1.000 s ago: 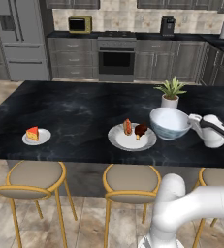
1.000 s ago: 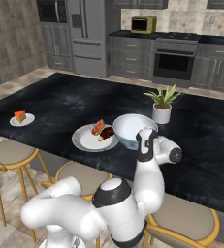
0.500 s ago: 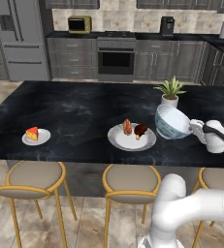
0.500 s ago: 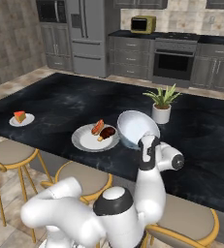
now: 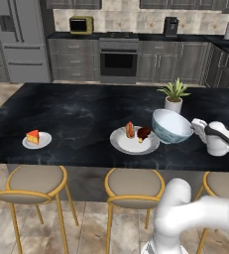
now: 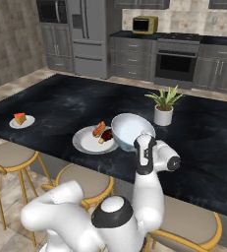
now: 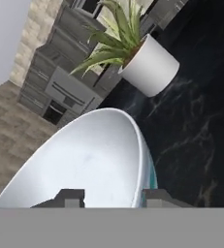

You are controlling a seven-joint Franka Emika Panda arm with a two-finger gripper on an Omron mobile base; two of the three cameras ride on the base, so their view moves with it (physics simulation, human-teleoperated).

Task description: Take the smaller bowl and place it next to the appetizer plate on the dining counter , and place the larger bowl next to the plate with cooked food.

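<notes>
The larger bowl (image 5: pixel 170 126) (image 6: pixel 129 130), white and blue with a pale inside, rests tilted on the dining counter (image 5: pixel 76 114) (image 6: pixel 61 98). It sits just right of the plate with cooked food (image 5: pixel 123 144) (image 6: pixel 85 142). My gripper (image 5: pixel 198 126) (image 6: pixel 142 142) (image 7: pixel 113 196) is at the bowl's right rim. In the hand view its fingertips straddle the bowl (image 7: pixel 84 164) rim with a gap on the inner side, so the jaws stand open. The appetizer plate (image 5: pixel 44 141) (image 6: pixel 29 122) with the red wedge lies far left. The smaller bowl is out of view.
A potted plant (image 5: pixel 174 96) (image 6: pixel 163 106) (image 7: pixel 142 63) stands just behind the bowl. Gold-framed stools (image 5: pixel 34 181) (image 5: pixel 134 183) (image 6: pixel 7 155) line the counter's near edge. Grey cabinets, an oven and a fridge run along the far wall.
The bowl was level a second ago, tipped steeply half a second ago, and now leans less. The jaws have spread wider around its rim. The plates have not moved.
</notes>
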